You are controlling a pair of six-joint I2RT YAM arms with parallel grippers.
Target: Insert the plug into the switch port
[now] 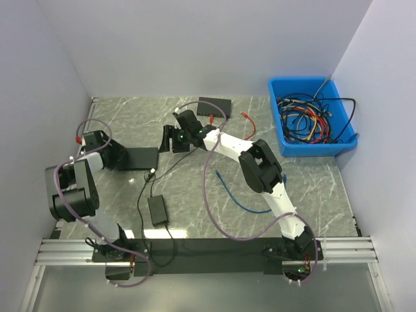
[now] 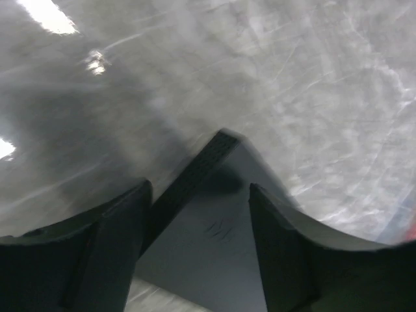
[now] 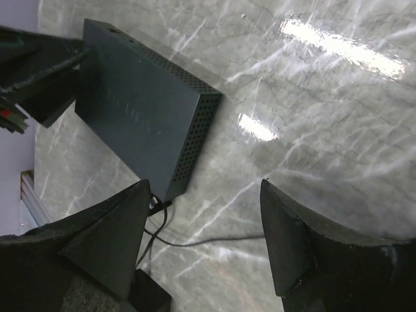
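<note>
A flat black switch [image 1: 142, 158] lies on the marble table at the left. My left gripper [image 1: 123, 157] is at its left end, and in the left wrist view the switch [image 2: 214, 221] fills the gap between the wide-set fingers of the gripper [image 2: 198, 185]. My right gripper [image 1: 170, 140] is open and empty just right of the switch; in its wrist view the gripper [image 3: 205, 185] hovers over bare table with the switch [image 3: 136, 110] ahead to the left. A red-plugged cable [image 1: 247, 117] lies at the back. A blue cable [image 1: 234, 194] lies mid-table.
A second black switch [image 1: 214, 105] sits by the back wall. A blue bin [image 1: 338, 144] of tangled cables stands at the right. A black power adapter [image 1: 157, 210] lies in front, with a thin black cord [image 3: 214, 239] running from the switch.
</note>
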